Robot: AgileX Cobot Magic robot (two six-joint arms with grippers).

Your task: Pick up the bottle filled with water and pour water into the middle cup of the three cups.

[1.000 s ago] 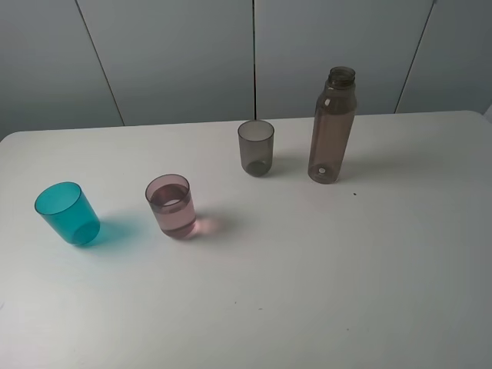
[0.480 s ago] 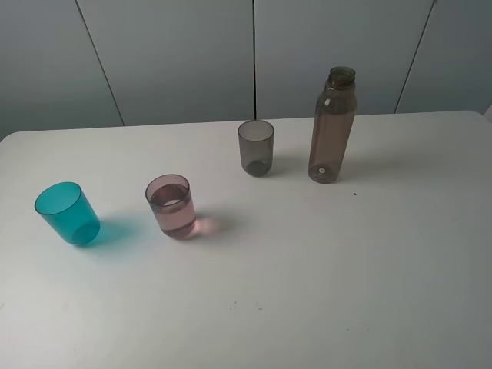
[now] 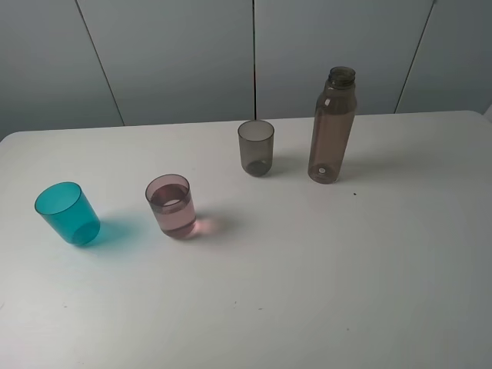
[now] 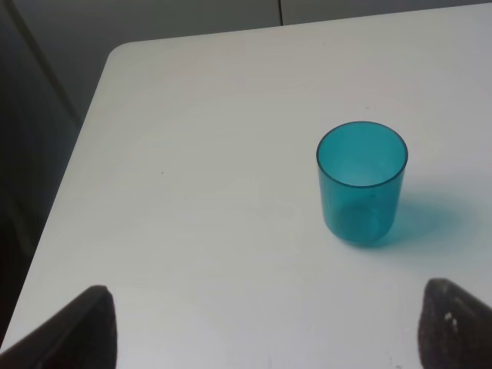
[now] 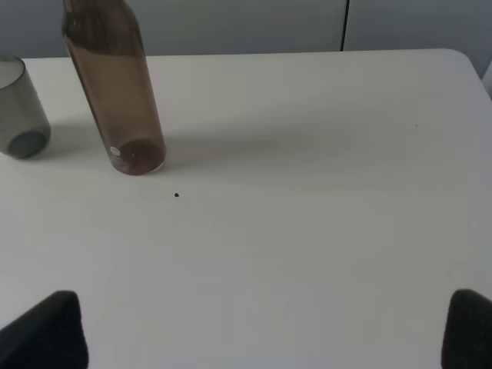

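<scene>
Brown-pink bottle (image 3: 332, 127) unlabelled, one white dot.

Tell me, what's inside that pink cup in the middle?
The pink cup holds clear liquid, filling roughly the lower two thirds. Nothing else shows through its translucent wall; neither wrist view shows this cup.

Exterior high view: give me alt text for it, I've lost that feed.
A white table holds a tall uncapped smoky bottle standing upright at the back right. A grey cup stands just left of it, then a pink cup with liquid inside and a teal cup nearer the front left. No arm or gripper shows.
</scene>
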